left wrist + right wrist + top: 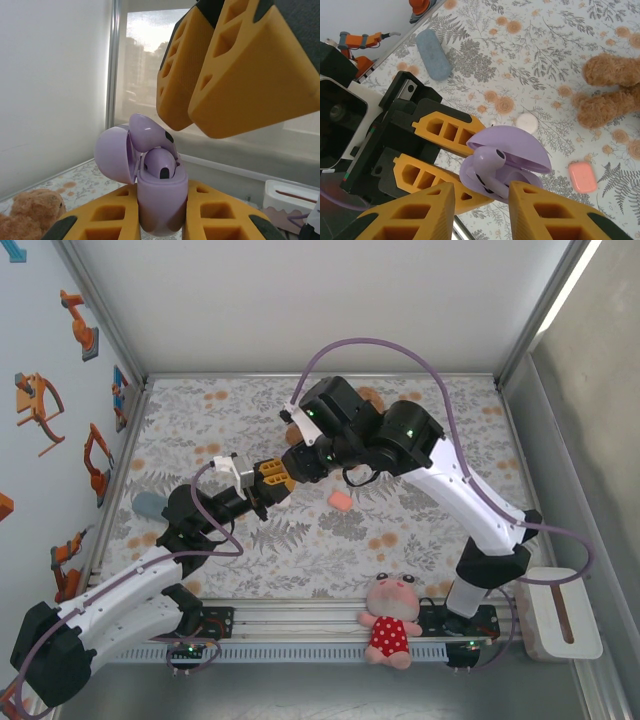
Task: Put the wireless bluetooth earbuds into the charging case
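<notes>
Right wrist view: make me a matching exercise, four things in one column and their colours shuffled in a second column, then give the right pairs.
Things:
1. open charging case
2. teddy bear
3. small closed case on the table
4. oblong pouch

Colours:
A. brown
B. blue-grey
C. purple
D. pink

Pairs: 1-C, 2-A, 3-D, 4-B.

the left gripper point(162, 215) clamps the purple charging case point(161, 200) upright at 6 o'clock, its lid point(112, 155) swung open toward 9. one pale purple earbud point(161, 165) sits in its well; a second earbud point(147, 132) leans tilted above it (seated or not, hard to tell). the right gripper point(194, 125) hangs at 1 o'clock, fingertips just beside that bud. a teddy bear point(30, 215) lies at 8 o'clock.
</notes>
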Tool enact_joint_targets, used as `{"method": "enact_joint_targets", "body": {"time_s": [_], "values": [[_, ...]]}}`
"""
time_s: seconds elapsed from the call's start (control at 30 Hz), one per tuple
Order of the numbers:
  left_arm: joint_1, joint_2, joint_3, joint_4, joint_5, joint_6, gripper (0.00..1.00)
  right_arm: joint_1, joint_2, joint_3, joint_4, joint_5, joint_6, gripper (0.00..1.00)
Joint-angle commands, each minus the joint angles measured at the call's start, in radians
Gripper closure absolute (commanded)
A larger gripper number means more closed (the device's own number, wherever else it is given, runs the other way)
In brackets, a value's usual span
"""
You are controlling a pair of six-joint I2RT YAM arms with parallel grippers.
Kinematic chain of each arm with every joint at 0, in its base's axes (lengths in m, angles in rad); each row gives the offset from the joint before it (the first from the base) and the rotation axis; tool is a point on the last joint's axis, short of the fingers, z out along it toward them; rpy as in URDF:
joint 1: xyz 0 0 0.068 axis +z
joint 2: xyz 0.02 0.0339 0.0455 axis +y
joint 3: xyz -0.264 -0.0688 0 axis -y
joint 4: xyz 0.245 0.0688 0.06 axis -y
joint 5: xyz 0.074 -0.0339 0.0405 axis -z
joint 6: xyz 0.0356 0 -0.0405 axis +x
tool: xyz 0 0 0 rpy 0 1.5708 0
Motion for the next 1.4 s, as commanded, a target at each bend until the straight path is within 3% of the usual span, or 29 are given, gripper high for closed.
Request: {"method": "enact_joint_targets", "body": {"time_s": [0.0,0.33,0.8,1.37], "values": [[-0.007,-0.012,0.0,0.027,0.009,0.015,0.99,0.007,0.013,0.035,-0.004,0.022,-0.021,0.67],[-0.006,-0.018,0.0,0.022,0.007,0.017,0.99,0.007,0.028,0.038,-0.002,0.028,-0.029,0.68],[-0.007,-0.021,0.0,0.019,0.007,0.017,0.99,0.007,0.009,0.013,0.003,0.048,-0.039,0.77],[-0.007,-0.025,-0.001,0.02,0.006,0.009,0.99,0.006,-0.087,-0.113,0.123,0.065,-0.057,0.82]]}}
